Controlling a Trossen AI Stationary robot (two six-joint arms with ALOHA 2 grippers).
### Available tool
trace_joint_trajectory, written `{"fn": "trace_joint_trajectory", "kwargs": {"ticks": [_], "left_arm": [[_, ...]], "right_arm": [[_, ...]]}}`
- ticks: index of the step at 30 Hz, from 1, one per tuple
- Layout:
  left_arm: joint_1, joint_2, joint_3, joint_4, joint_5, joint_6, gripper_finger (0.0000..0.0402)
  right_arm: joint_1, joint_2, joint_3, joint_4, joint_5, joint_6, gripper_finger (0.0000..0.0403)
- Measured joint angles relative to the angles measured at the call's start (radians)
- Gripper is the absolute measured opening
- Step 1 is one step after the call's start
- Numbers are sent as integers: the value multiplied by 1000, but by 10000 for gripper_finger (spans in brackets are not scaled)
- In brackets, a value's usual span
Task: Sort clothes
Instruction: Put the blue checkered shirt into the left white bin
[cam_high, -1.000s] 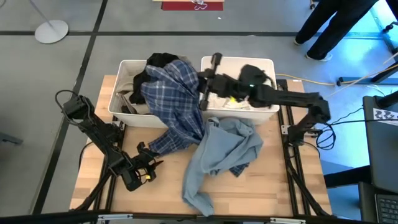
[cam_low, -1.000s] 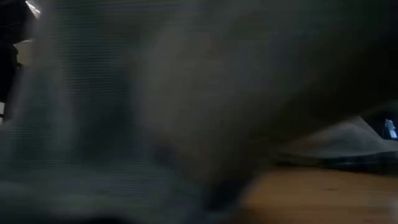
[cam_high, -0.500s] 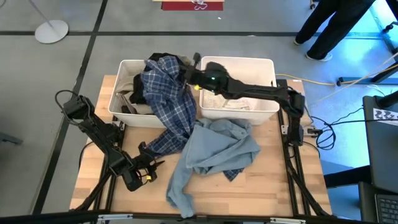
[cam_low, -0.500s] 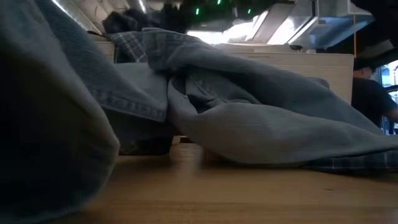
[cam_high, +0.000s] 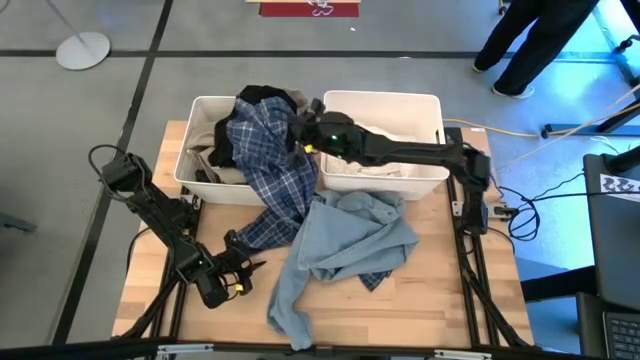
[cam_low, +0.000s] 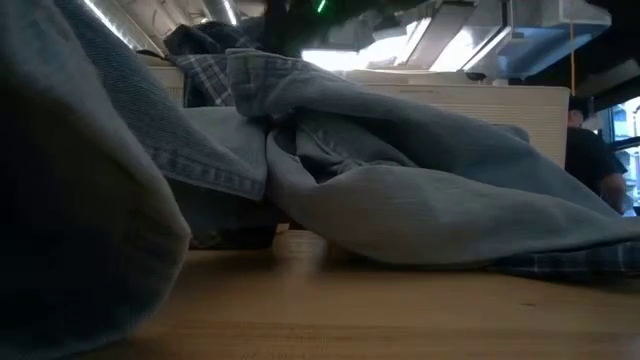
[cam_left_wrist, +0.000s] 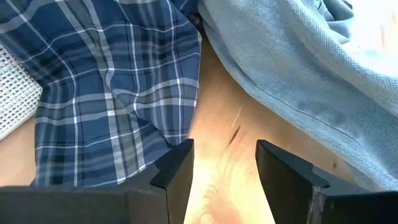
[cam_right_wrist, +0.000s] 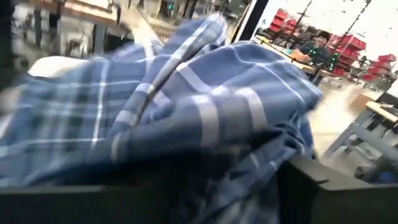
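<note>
A blue plaid shirt (cam_high: 265, 165) is heaped on the left white bin (cam_high: 200, 108). It spills over the bin's front wall, and its hem lies on the table (cam_left_wrist: 106, 99). A light blue denim garment (cam_high: 345, 235) lies crumpled on the table in front of the right bin (cam_high: 430, 100). My right gripper (cam_high: 300, 130) reaches level over the gap between the bins into the top of the plaid heap (cam_right_wrist: 186, 106). Its fingers stand apart, and the cloth hides one of them. My left gripper (cam_high: 250, 266) rests open over bare wood (cam_left_wrist: 225, 168) beside the plaid hem. My right gripper has a fold at the top of the plaid shirt (cam_right_wrist: 249, 143) lying between and over its open fingers. It comes level from the table's right side. The cloth hides the place of contact, so I cannot tell whether the fingers press it. The shirt rests on the left bin.
A black garment (cam_high: 262, 97) and a beige one (cam_high: 205, 140) lie in the left bin, and white cloth (cam_high: 390, 135) lies in the right bin. The denim (cam_low: 400, 200) fills most of the low view. A person (cam_high: 530, 40) stands beyond the table's far right corner.
My right gripper has gone down and toward the table's left, from over the right bin to the left bin's top, carrying the plaid shirt's upper part onto that bin. The denim garment has dropped and settled on the table, spreading toward the near left.
</note>
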Motion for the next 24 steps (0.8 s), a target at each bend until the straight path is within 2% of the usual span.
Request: {"fn": "trace_joint_trajectory", "kwargs": {"ticks": [3,7,10,14,18,24], "left_arm": [[0,0,0,1,1,-2,164],[0,0,0,0,1,-4,164],[0,0,0,0,1,-3,164],[13,0,0,-1,1,-3,164],[38,0,0,0,1,3,164],[55,0,0,0,1,11,164]], "right_arm": [[67,-107,2,-162,100,-61,249],[184,-250,2,-417,228,-52,280],[279,-328,2,-609,213,51,288],[403,-355,-15,-809,136,192,289],[510,-344,-152,-793,91,250,289],[618,-292,-451,-491,87,246,289]]}}
